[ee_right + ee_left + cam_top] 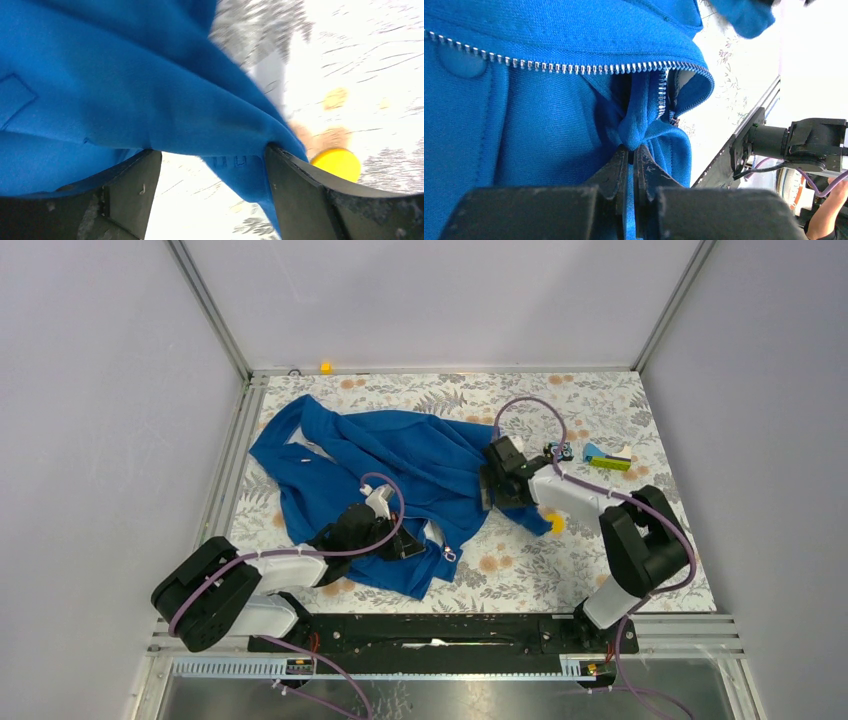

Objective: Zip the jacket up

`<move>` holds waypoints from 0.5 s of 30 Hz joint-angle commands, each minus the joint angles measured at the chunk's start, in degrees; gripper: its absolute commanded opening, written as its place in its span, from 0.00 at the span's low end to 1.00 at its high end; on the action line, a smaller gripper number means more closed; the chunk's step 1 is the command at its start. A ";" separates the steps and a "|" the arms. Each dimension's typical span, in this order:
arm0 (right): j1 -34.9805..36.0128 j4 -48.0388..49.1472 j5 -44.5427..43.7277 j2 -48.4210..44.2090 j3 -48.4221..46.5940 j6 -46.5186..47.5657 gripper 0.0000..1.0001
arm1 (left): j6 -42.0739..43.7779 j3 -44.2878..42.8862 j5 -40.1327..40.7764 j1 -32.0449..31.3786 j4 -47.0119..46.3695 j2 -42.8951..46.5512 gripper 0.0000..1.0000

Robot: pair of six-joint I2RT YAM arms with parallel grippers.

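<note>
Jacket (400,475) crumpled on patterned table (600,560), fabric fold beside zipper (574,67) pinched by closed left gripper (631,150), right gripper (212,156) spread wide over cloth.

diffuse overhead light; both wrist views partly overexposed, one blurred.
in the top view the large royal-blue fabric jacket (400,480) and the floral-patterned tablecloth (600,570) are evenly lit, with faint, soft shadows and no glare. the left wrist view is sharp on the silvery zipper teeth (574,67), but its right side burns out to white. the right wrist view is smeared by blur across the tablecloth and the round yellow object (337,164); the near black fingers (135,190) sit dark and underexposed.
</note>
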State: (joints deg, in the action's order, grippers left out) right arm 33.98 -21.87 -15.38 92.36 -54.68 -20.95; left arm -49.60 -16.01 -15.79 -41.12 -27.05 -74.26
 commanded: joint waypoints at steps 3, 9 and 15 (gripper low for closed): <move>0.28 -4.60 -0.10 -1.15 -7.66 6.48 0.80 | 0.54 -0.16 1.15 0.31 0.43 2.28 0.00; 10.44 3.39 13.21 -9.59 1.73 7.72 0.81 | 0.10 -0.38 1.28 0.33 -0.09 1.75 0.00; 11.28 17.49 31.28 -16.17 11.62 5.93 0.69 | -0.14 -1.32 -0.07 0.34 -0.90 -0.28 0.00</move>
State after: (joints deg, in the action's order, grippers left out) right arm 44.93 -14.59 2.15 79.11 -46.74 -14.55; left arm -49.58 -16.01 -15.81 -41.12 -25.80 -73.43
